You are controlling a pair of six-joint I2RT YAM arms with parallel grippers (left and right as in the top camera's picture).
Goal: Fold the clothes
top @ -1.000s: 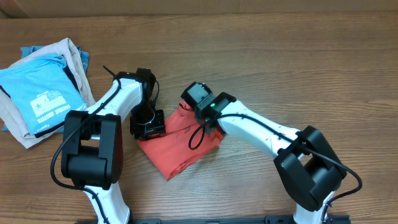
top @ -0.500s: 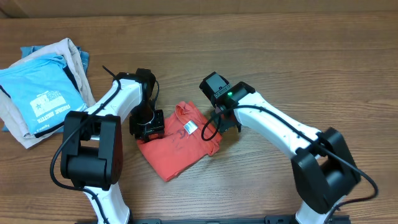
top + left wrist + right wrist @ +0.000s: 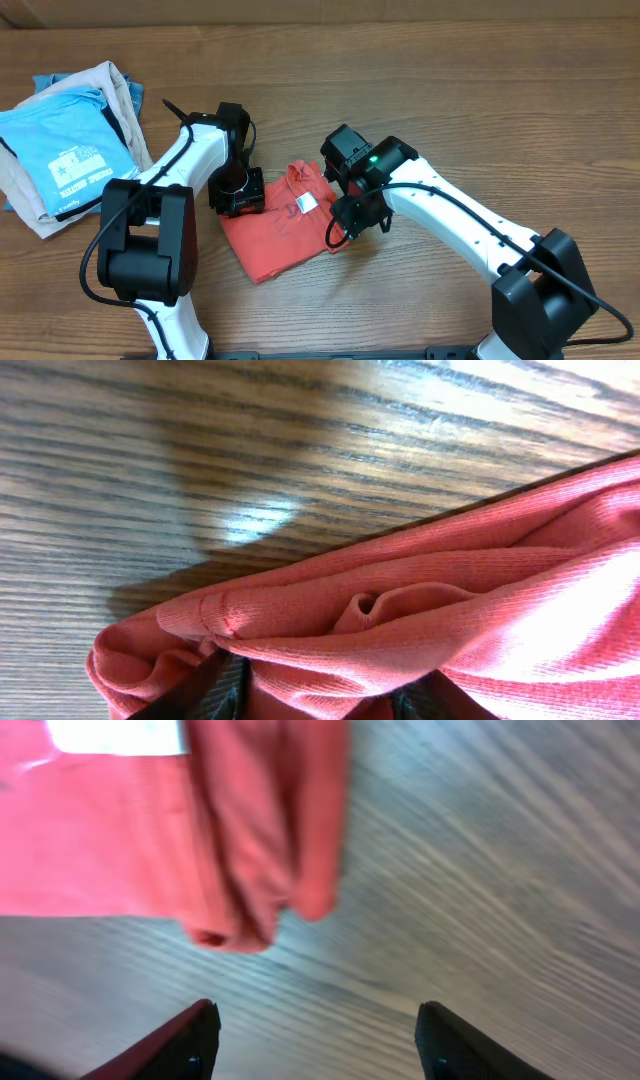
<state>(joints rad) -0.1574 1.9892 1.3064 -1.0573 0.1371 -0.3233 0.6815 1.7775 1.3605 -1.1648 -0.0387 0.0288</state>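
Note:
The clothes [image 3: 285,228], a coral-red T-shirt, lie folded into a compact bundle at the table's middle, with the white tag [image 3: 305,202] facing up. My left gripper [image 3: 238,196] sits at the bundle's left edge. In the left wrist view bunched red cloth [image 3: 400,600] fills the gap between its dark fingers [image 3: 215,695], and my left gripper [image 3: 325,700] is about half open. My right gripper [image 3: 357,213] hovers at the bundle's right edge. My right gripper [image 3: 315,1040] is open over bare wood, and the shirt's folded edge [image 3: 260,870] and tag [image 3: 115,735] lie ahead of it.
A light blue printed T-shirt [image 3: 65,150] lies on a stack of beige and denim garments [image 3: 110,85] at the far left. Bare wooden tabletop [image 3: 450,90] spreads behind and to the right of the arms.
My right gripper left the shirt's top, swung right, and rose beside the right edge. The shirt now lies flatter with its tag showing. The left gripper barely moved.

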